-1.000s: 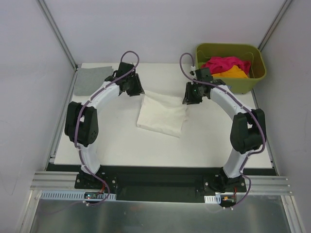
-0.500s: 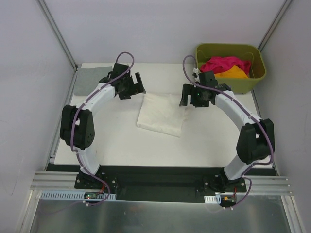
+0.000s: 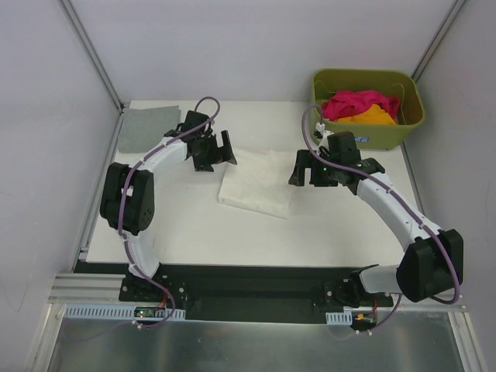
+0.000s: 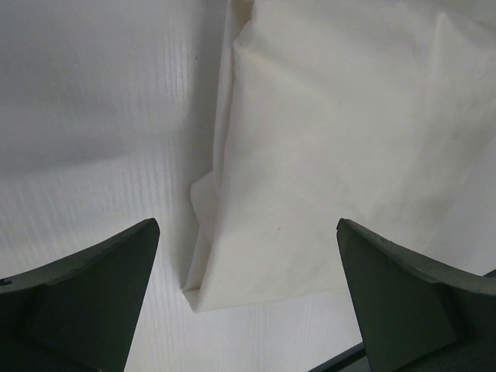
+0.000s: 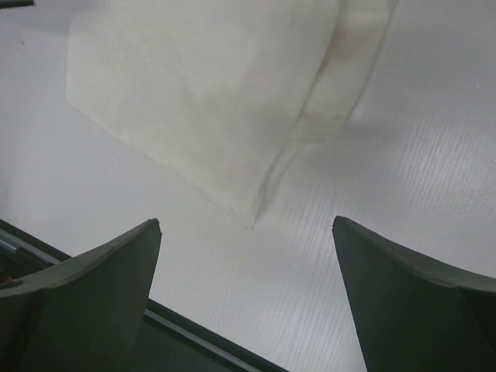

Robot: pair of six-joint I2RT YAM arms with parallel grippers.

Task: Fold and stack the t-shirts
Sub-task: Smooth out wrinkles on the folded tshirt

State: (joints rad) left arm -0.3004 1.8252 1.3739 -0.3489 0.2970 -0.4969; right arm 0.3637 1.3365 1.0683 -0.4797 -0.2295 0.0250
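From above, the whole white table [image 3: 194, 225] is in sight. The folded cream-white t-shirt [image 3: 258, 183] lies flat near its middle as a rough square turned a little askew. The left gripper [image 3: 215, 149] stands at the shirt's far left corner and the right gripper [image 3: 304, 168] is just off its right edge. Both have their jaws spread wide with nothing between them.

The wrist cameras lose the rest of the room but bring the cloth close. The left wrist view shows one corner of the shirt, its folded layers stacked, with a small tuck of fabric poking out along the left side. The right wrist view shows another corner, with a thicker, rounded fold running up one side and throwing a soft shadow on the ribbed tabletop. In both, the dark fingers frame the cloth without closing on it.

Only the overhead view takes in the other things. A grey t-shirt [image 3: 146, 128] lies flat at the far left corner, its near right corner hidden behind the left arm. An olive-green basket [image 3: 403, 128] sits at the far right corner. It holds a bunched magenta-pink t-shirt [image 3: 356, 101] with an orange t-shirt [image 3: 373, 116] beside it. The right arm's purple cable [image 3: 308, 124] loops up just left of the basket.
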